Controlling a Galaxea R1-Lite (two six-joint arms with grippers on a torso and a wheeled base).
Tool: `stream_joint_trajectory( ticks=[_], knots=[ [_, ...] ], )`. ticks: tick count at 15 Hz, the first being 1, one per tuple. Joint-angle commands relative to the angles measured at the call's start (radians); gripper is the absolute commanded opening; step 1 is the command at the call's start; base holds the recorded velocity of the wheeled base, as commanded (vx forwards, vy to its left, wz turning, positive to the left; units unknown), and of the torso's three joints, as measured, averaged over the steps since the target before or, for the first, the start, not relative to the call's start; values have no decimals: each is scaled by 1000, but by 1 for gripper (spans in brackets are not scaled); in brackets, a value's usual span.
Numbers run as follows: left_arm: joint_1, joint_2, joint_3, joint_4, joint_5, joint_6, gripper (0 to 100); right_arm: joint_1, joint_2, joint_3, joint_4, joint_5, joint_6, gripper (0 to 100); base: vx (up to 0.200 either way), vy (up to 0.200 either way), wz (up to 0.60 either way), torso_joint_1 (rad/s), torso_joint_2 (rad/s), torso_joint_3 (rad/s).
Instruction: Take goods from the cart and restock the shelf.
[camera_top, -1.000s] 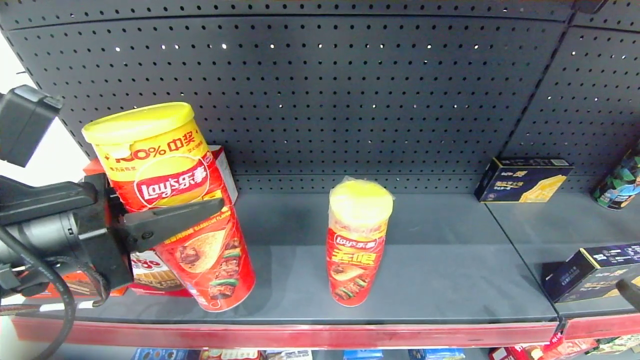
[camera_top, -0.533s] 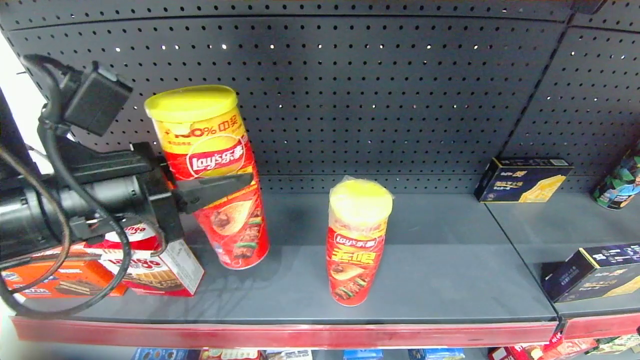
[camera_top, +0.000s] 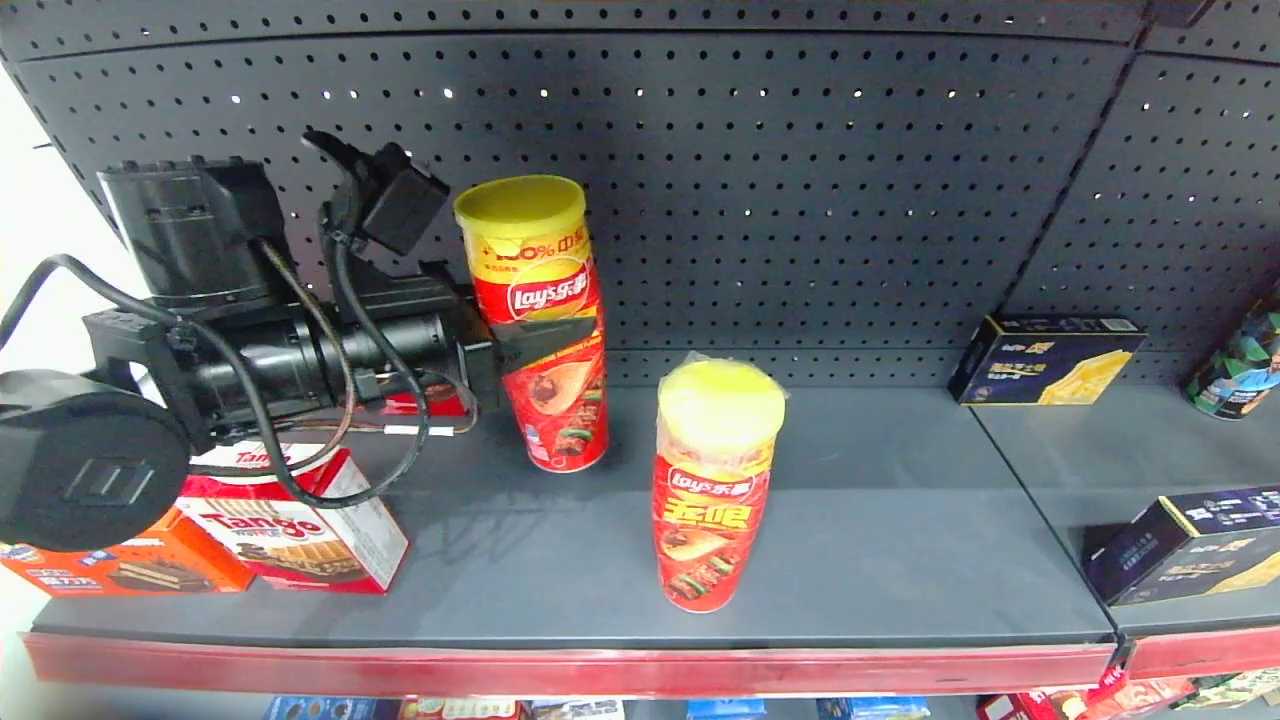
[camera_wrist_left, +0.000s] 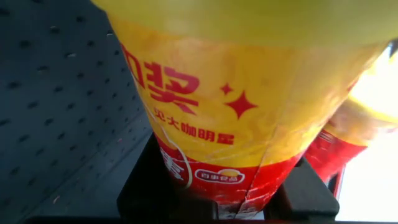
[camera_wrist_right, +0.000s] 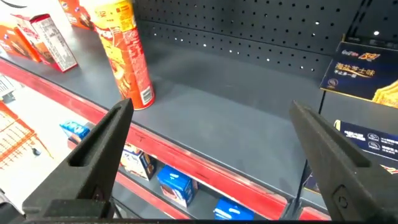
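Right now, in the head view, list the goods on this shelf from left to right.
orange box → wafer box → rear chip can → front chip can → dark blue box at the back → green can

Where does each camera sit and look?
Head view: robot's head, facing the shelf; left gripper clamps the held chip can.
Left wrist view: left wrist, close on the held chip can; own fingers show.
Right wrist view: right wrist, facing the shelf front; open right gripper shows.
Shared: head and right wrist views both show the standing chip can.
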Motion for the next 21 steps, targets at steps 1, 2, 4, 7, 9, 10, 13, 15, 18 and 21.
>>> stream_joint_trajectory(
  ticks=[1,2,4,7,9,10,13,15,18,21],
  knots=[
    [4,134,-63,-47,-46,-7,0,0,0,2,-1,0,0,100,0,0,0,0,0,0],
    [4,149,-83,-47,-51,-5,0,-1,0,2,-1,0,0,100,0,0,0,0,0,0],
    [5,197,-134,-48,-75,-4,0,0,0,10,0,0,2,100,0,0,0,0,0,0],
    [5,238,-172,-48,-127,3,0,3,0,22,-1,0,3,100,0,0,0,0,0,0],
    [-7,284,-226,-47,-130,7,0,3,0,30,0,0,3,100,0,0,0,0,0,0],
    [-15,301,-241,-47,-130,7,0,3,0,39,-1,0,3,100,0,0,0,0,0,0],
    [-24,344,-271,-47,-130,9,0,2,0,44,-3,-1,5,100,0,0,0,0,0,0],
    [-36,384,-317,-45,-130,9,0,2,0,47,-1,-1,5,100,0,0,0,0,0,0],
    [-48,427,-361,-42,-130,9,0,2,-1,47,0,-1,5,100,0,0,0,0,0,0],
    [-53,462,-412,-39,-130,9,0,2,-1,52,0,-1,5,100,0,0,0,0,0,0]
  ],
)
